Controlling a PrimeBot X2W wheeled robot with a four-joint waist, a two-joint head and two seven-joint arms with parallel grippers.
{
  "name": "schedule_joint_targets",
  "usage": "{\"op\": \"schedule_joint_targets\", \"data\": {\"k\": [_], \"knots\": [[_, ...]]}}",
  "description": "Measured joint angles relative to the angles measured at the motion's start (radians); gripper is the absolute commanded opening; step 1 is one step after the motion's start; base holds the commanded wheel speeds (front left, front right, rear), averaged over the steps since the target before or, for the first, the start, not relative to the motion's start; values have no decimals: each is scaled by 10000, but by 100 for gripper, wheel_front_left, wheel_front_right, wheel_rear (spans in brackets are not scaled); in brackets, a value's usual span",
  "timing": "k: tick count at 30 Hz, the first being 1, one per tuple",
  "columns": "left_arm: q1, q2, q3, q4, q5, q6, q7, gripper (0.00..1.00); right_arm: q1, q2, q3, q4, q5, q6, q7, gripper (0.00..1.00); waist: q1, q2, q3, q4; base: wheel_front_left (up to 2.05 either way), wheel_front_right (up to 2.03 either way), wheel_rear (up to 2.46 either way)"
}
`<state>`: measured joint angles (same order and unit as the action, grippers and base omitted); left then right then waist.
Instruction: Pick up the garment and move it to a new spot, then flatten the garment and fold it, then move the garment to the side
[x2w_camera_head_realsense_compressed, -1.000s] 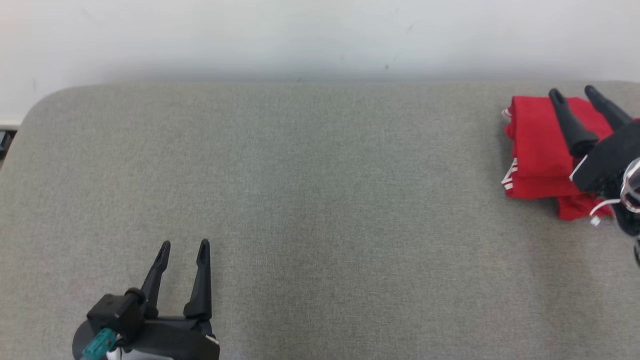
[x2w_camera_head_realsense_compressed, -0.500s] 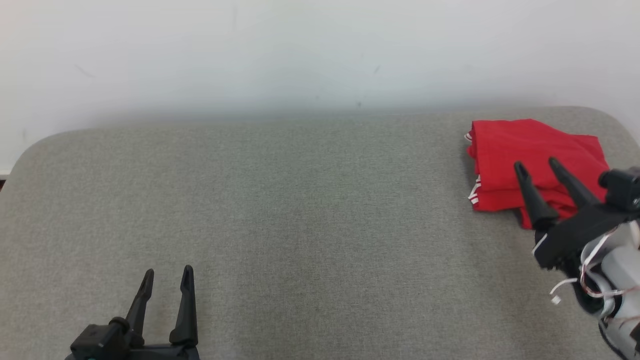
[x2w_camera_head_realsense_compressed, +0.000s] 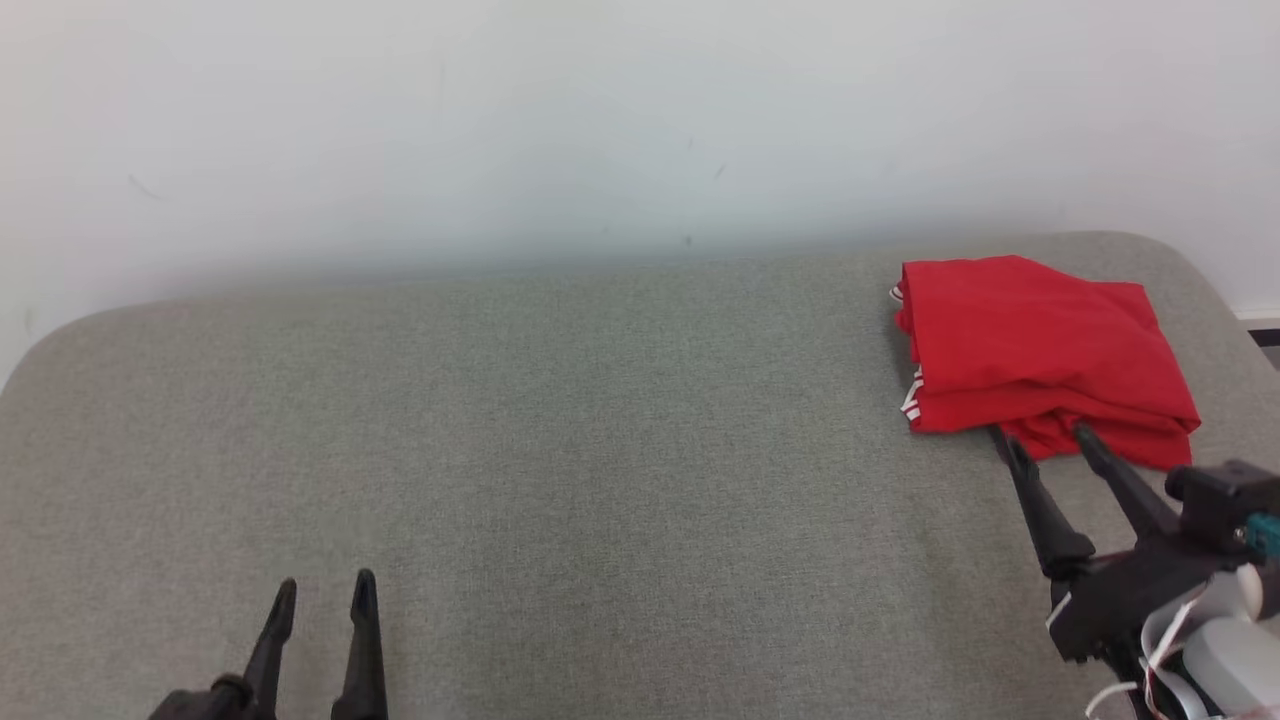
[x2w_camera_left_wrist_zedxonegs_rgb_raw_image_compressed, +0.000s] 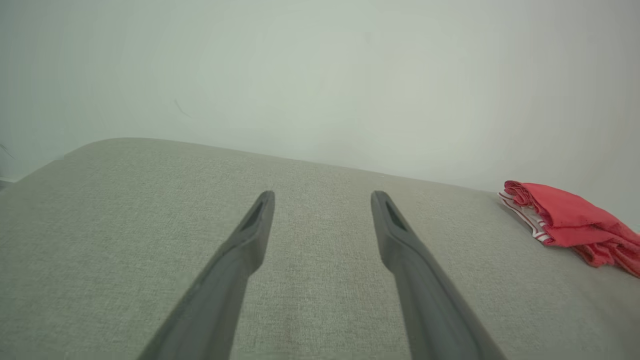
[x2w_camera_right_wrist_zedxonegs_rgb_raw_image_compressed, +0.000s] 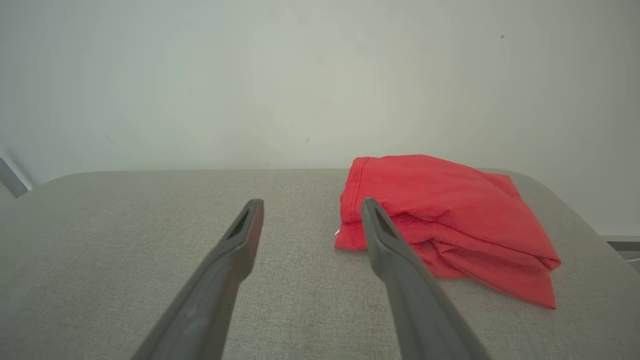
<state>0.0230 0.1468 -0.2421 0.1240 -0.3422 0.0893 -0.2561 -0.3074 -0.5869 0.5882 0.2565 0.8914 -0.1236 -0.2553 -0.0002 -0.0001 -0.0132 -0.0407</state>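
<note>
Head view: the red garment (x2w_camera_head_realsense_compressed: 1040, 350) lies folded in a loose bundle at the far right end of the grey bench (x2w_camera_head_realsense_compressed: 600, 450), close to the pale wall (x2w_camera_head_realsense_compressed: 600, 120), with white trim showing at its left edge. The right fingers (x2w_camera_head_realsense_compressed: 1040, 510) reach up from the lower right, spread apart with nothing between them. Their tips are at the garment's near edge; whether they touch the cloth I cannot tell. The left fingers (x2w_camera_head_realsense_compressed: 362, 640) rise from the bottom edge at the lower left, also apart and empty, well away from the garment.

Left wrist view: the left fingers (x2w_camera_left_wrist_zedxonegs_rgb_raw_image_compressed: 245, 250) stand wide apart over bare bench (x2w_camera_left_wrist_zedxonegs_rgb_raw_image_compressed: 125, 210), holding nothing. The garment (x2w_camera_left_wrist_zedxonegs_rgb_raw_image_compressed: 570, 225) sits far off to the right, with its striped trim facing this way.

Right wrist view: the right fingers (x2w_camera_right_wrist_zedxonegs_rgb_raw_image_compressed: 230, 255) are spread and empty. The garment (x2w_camera_right_wrist_zedxonegs_rgb_raw_image_compressed: 450, 210) rests on the bench (x2w_camera_right_wrist_zedxonegs_rgb_raw_image_compressed: 125, 225) just ahead and to the right. One fingertip overlaps its near left corner in the picture, while the other points at bare fabric beside it.
</note>
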Motion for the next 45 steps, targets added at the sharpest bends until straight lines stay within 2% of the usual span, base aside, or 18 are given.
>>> {"op": "schedule_joint_targets", "data": {"k": [8, 15, 23, 32, 37, 45], "knots": [[319, 113, 138, -196, 73, 88, 6, 100, 1391, 144, -934, -639, -548, -10, 0, 100, 2, 1, -36, -52, 0, 0, 0], [501, 111, 418, -437, 90, 176, 107, 100, 2402, 865, -2253, -742, -1430, -10, 0, 100, 2, 1, -9, -76, 0, 0, 0], [548, 104, 483, -493, 332, 261, 357, 100, 2796, 1131, -3083, -974, -2429, -10, 0, 100, 1, 1, 33, -53, 0, 0, 0], [564, 59, 746, -690, 366, 299, 460, 100, 3125, 1647, -4265, -968, -3055, -10, -2, 100, 2, 1, 54, -44, 0, 0, 0], [588, 52, 853, -729, 652, 337, 548, 100, 3396, 1893, -4567, -986, -3275, -10, 0, 100, 2, 1, 45, -16, 0, 0, 0], [734, 79, 840, -692, 915, 337, 901, 100, 3459, 1969, -4435, -999, -3407, -10, 107, 100, 2, 1, 33, 26, 0, 0, 0]]}}
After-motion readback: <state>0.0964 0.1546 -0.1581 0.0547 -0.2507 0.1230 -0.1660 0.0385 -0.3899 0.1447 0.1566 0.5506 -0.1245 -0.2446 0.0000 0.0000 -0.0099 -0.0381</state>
